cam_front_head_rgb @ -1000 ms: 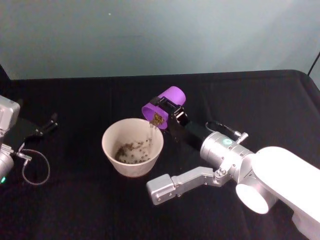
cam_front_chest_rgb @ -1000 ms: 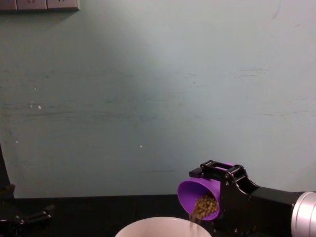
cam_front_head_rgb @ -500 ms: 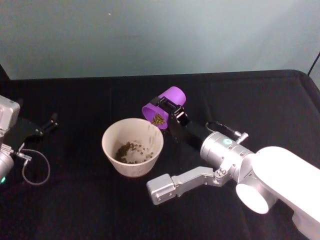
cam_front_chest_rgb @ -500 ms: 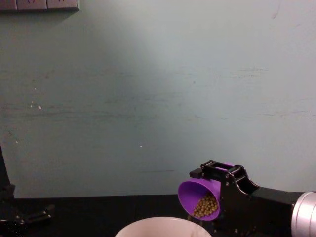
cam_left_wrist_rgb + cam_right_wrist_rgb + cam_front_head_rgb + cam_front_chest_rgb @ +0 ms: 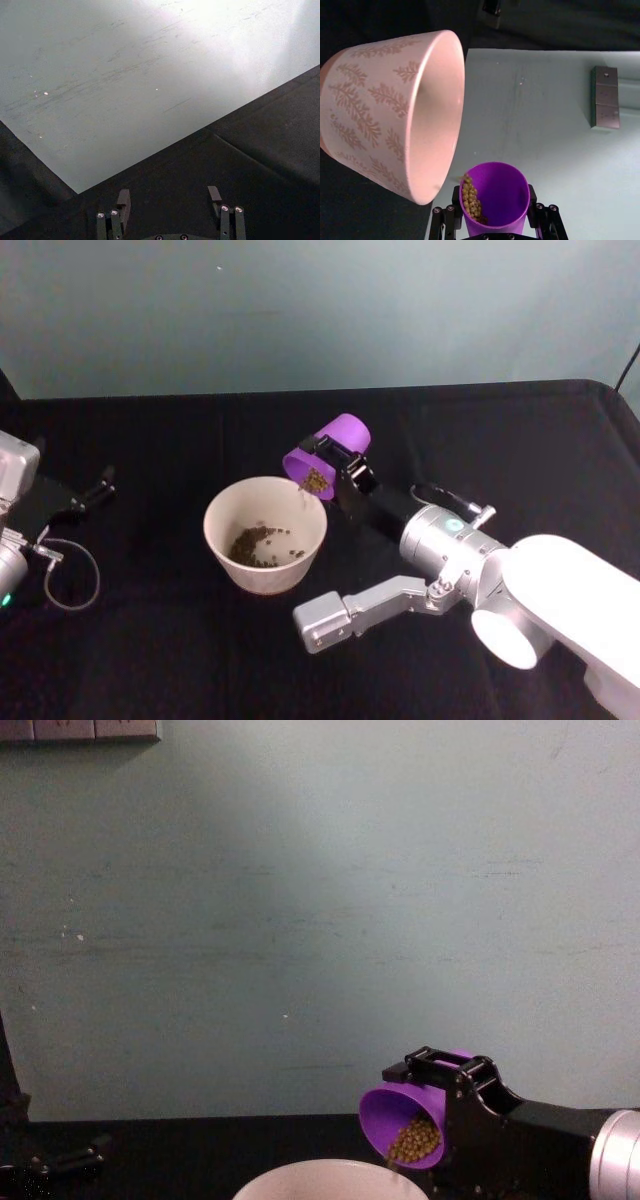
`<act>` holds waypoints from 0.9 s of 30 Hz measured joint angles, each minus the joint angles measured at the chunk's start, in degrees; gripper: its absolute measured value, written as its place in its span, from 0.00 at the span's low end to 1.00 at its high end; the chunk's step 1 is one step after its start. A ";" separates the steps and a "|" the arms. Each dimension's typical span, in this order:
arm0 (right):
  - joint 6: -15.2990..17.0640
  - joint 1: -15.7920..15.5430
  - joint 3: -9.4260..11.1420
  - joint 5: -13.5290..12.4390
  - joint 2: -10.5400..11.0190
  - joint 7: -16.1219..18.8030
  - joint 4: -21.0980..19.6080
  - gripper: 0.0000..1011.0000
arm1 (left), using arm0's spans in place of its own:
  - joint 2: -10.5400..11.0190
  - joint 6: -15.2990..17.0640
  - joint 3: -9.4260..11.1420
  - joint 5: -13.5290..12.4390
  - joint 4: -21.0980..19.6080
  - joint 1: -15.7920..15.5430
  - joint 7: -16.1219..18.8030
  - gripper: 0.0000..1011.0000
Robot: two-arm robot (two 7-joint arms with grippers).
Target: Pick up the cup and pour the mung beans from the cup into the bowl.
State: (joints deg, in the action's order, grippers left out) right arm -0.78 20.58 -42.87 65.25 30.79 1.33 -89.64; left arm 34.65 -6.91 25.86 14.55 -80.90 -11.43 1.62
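Taking the bowl (image 5: 262,582) as our landmark, we begin well off to its left, where the left gripper (image 5: 169,200) lies low over the black table (image 5: 180,660) with its fingers spread apart and nothing between them. We judge it is parked there so that it is clear of the pour, since this job needs one arm. The bowl itself stands upright on the table, its wide mouth facing up to catch what falls. A loose heap of mung beans (image 5: 258,545) lies on its floor, gathered toward the left side. Just beyond the bowl's right rim, and above it, hangs the cup (image 5: 345,430), clamped across its body by the right gripper (image 5: 335,458), whose fingers press on opposite sides of the purple wall. The cup is tipped steeply toward the bowl, mouth lower than base, with its lip over the bowl's right edge. We read that hold as chosen so that the beans slide down the lower wall and drop inside the rim, not onto the cloth. A small clump of beans sits against that lower wall, right at the lip. To our eye the pour is well along but not finished. The last beans will likely need a steeper tilt, with the lip kept over the opening, as a stray bean could clip the rim and bounce out.
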 joint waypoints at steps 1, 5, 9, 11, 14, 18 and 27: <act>0.00 0.10 -0.28 0.70 0.09 -0.25 0.02 0.72 | 0.00 0.00 0.00 0.00 0.00 0.00 0.00 0.99; 0.21 0.25 -0.68 1.74 0.12 -0.74 0.05 0.72 | 0.00 0.00 0.00 0.00 0.00 0.00 0.00 0.99; 0.69 0.46 -1.20 3.04 0.11 -1.31 0.14 0.72 | 0.00 0.00 0.00 0.00 0.00 0.00 0.00 0.99; 0.82 0.52 -1.31 3.29 0.12 -1.45 0.16 0.72 | 0.00 0.00 0.00 0.00 0.00 0.00 0.00 0.99; 1.13 0.68 -1.62 4.00 0.12 -1.54 0.20 0.72 | -0.01 0.00 0.00 0.00 0.00 0.00 0.00 0.99; 1.41 0.90 -2.06 4.94 0.17 -1.81 0.34 0.72 | 0.00 0.00 0.00 0.00 0.00 0.00 0.00 0.99; 2.76 1.54 -3.66 8.68 0.55 -3.17 0.54 0.72 | 0.00 0.00 0.00 0.00 0.00 0.00 0.00 0.99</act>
State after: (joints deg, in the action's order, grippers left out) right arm 1.98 22.13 -46.54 73.92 31.34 -1.84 -89.10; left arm 34.65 -6.90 25.86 14.55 -80.90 -11.43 1.62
